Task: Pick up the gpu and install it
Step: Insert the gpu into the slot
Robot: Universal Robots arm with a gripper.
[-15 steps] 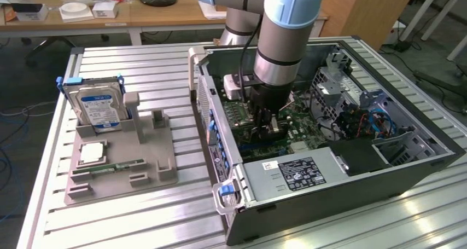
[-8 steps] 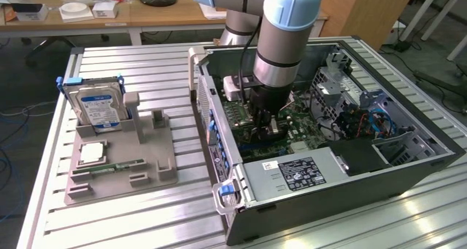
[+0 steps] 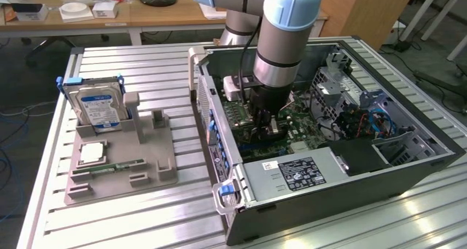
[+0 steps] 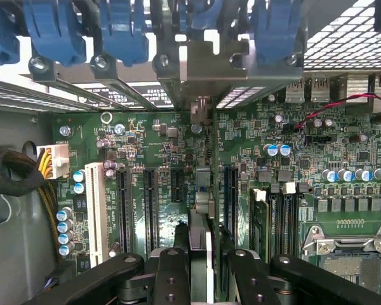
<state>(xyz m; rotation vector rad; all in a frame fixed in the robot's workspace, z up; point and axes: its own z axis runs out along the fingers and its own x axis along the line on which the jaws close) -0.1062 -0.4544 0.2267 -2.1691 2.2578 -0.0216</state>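
Arm: lowered vertically into the open computer case (image 3: 408,150), wrist pointed straight down over the motherboard (image 4: 146,140). Gripper (image 4: 200,254): fingers (image 4: 171,273) are partly closed on the gpu (image 4: 202,210), gripped edge-on between them. Gpu: positioned directly beneath the gripper among the black expansion slots (image 4: 151,210), its metal bracket (image 4: 200,86) directed toward the case's rear wall.

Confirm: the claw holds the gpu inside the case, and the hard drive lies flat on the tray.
Not flat: the exterior view shows the hard drive standing upright on the tray. The claw does hold the gpu inside the case.
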